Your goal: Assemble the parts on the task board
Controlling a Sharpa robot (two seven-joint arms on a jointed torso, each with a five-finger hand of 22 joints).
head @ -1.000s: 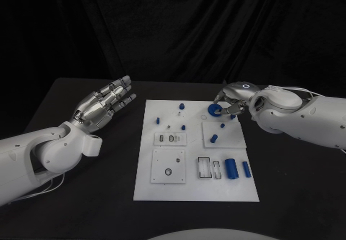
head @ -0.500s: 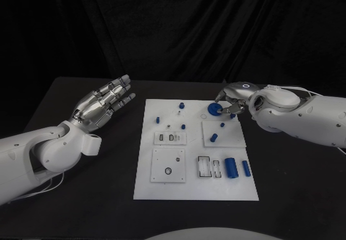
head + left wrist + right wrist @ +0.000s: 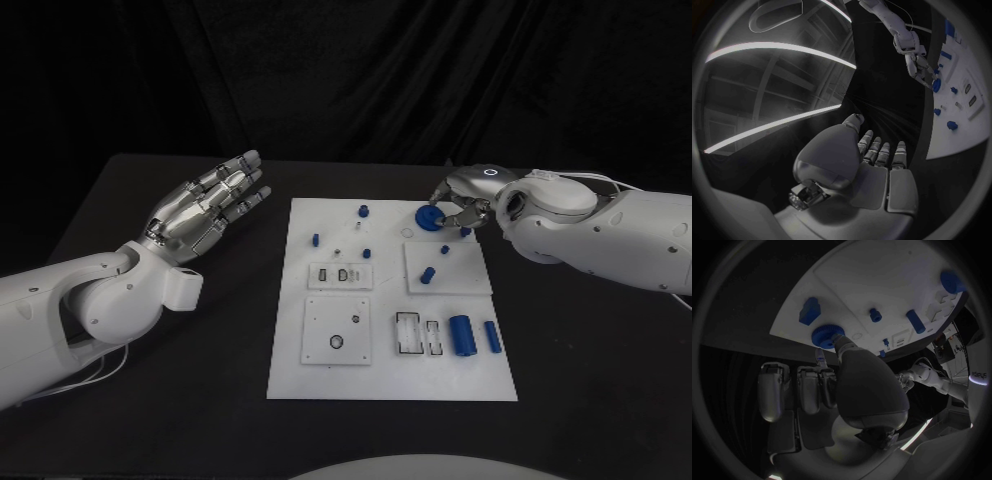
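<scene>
Right hand (image 3: 464, 207): pinches round blue knurled part (image 3: 430, 217) at white task board (image 3: 392, 385) far edge.
Left hand (image 3: 209, 205): empty, fingers spread, beside board.
Board slots: blue cylinders (image 3: 463, 335) near front.

I see the task board (image 3: 392, 375) mid-bench (image 3: 159, 420), left hand (image 3: 206, 208) off its left side, right hand (image 3: 464, 205) at its far right corner, apparently holding a round part (image 3: 430, 217), two cylinders (image 3: 463, 336) lying near right.

You see a black table (image 3: 173, 400) backed by a dark, folded curtain (image 3: 375, 80). Overhead, long bright light strips (image 3: 773, 47) curve across a dim ceiling structure.
</scene>
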